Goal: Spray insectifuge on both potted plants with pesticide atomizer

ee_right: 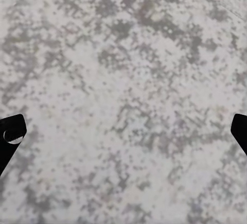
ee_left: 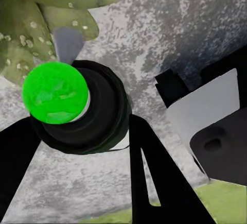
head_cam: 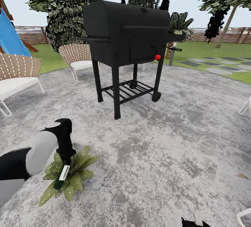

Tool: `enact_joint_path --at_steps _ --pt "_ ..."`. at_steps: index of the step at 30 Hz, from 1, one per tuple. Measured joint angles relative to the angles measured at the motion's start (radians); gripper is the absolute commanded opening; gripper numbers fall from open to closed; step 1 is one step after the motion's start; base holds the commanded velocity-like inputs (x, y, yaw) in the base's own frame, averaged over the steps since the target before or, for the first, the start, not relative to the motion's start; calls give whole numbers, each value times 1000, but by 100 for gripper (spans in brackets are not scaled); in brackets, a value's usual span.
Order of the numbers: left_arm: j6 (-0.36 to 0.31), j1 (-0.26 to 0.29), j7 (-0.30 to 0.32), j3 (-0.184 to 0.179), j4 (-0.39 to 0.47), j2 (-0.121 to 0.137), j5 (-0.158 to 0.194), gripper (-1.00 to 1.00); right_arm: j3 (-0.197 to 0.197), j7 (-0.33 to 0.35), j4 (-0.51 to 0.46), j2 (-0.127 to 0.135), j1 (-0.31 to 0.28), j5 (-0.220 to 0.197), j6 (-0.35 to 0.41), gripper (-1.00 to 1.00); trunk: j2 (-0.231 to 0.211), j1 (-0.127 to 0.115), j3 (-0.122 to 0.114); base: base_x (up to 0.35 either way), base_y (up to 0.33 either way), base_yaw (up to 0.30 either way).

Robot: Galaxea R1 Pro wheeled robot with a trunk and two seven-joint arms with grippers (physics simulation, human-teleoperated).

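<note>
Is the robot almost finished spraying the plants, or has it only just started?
Picking up looks done: the left gripper holds the slim dark atomizer bottle with the white label. In hand now: the bottle points down over one low green leafy potted plant on the grey stone patio. Whether spray has come out, I cannot tell. Left: covering this plant fully, then the second plant.

Black grill [head_cam: 127, 42] (legged) on stone patio [head_cam: 181, 133].

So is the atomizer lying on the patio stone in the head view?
No, the left gripper holds the atomizer above the potted plant.
</note>
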State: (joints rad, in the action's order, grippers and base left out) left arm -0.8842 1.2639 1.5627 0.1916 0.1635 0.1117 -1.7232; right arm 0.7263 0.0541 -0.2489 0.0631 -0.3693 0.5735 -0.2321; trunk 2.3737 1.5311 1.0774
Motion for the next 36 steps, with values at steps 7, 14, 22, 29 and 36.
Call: enact_joint_path --at_steps 7,14,22,29,36 --pt "-40 67 0 1 -6 -14 -155 -100 0 0 0 0 0 0 0 100 0 0 0 0 0 0" --pt "-47 85 0 0 -12 -15 -204 -100 1 0 -2 0 0 -1 0 100 0 0 0 0 0 0" --pt "-46 71 0 2 -14 -14 -205 -100 2 -1 -2 0 0 -2 0 100 0 0 0 0 0 141" --pt "-47 68 0 5 -17 -13 -206 -100 2 -1 -2 0 0 -2 0 100 0 0 0 0 0 101" --pt "-47 58 0 9 -17 -25 -205 -100 2 -1 -2 0 0 -2 0 100 0 0 0 0 0 2"
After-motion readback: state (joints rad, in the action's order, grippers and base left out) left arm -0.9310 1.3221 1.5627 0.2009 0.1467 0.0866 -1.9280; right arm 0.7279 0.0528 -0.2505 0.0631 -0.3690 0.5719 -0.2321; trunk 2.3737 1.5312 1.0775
